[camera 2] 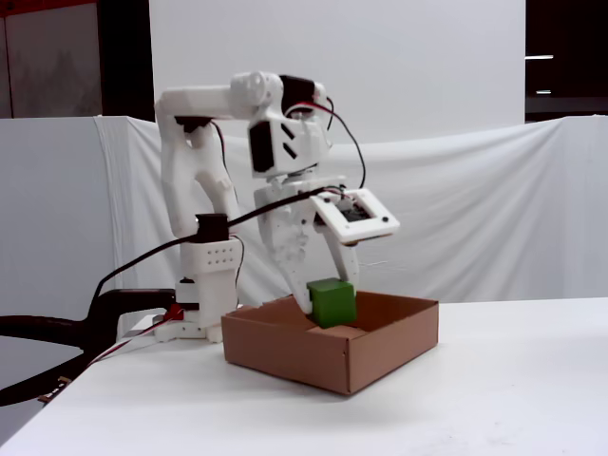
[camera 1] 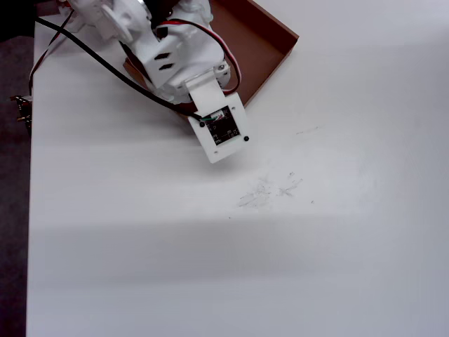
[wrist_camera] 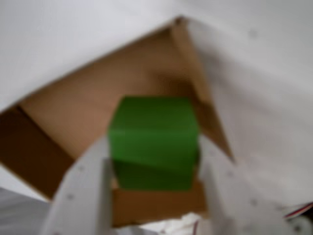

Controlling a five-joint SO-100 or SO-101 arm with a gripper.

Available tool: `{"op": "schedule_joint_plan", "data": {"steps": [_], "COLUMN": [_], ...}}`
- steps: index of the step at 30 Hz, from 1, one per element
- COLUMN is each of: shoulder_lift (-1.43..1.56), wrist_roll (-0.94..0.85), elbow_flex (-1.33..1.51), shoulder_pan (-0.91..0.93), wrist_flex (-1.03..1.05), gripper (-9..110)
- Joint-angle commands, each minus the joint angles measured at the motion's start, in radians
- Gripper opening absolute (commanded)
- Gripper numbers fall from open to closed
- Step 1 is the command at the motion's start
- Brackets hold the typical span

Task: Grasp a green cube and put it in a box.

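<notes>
The green cube (wrist_camera: 154,132) fills the middle of the blurred wrist view, with a white finger pressed against each of its sides. My gripper (wrist_camera: 152,147) is shut on it. The fixed view shows the cube (camera 2: 332,302) in the gripper (camera 2: 328,296) low inside the box (camera 2: 313,356), partly below the rim; I cannot tell whether it touches the floor. Brown box floor and walls (wrist_camera: 73,107) lie behind the cube. From overhead, the arm (camera 1: 175,56) covers the cube and the fingers, and only the box's right part (camera 1: 270,42) shows.
The box stands at the far end of a white table (camera 1: 280,246), close to the arm's base (camera 2: 204,285). Black cables (camera 1: 84,53) trail off the table's left edge. Faint scuff marks (camera 1: 270,189) mark the tabletop. A white cloth backdrop (camera 2: 475,209) hangs behind.
</notes>
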Motion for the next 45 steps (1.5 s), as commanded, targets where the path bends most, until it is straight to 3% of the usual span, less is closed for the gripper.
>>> {"op": "schedule_joint_plan", "data": {"steps": [1, 31, 45], "shoulder_lift": [0.009, -0.224, -0.236], "wrist_roll": [0.008, 0.043, 0.051], "elbow_flex": [-0.006, -0.043, -0.049], "shoulder_pan": [-0.011, -0.044, -0.046], "wrist_flex": [-0.012, -0.121, -0.135], "gripper": [13, 13, 22]}}
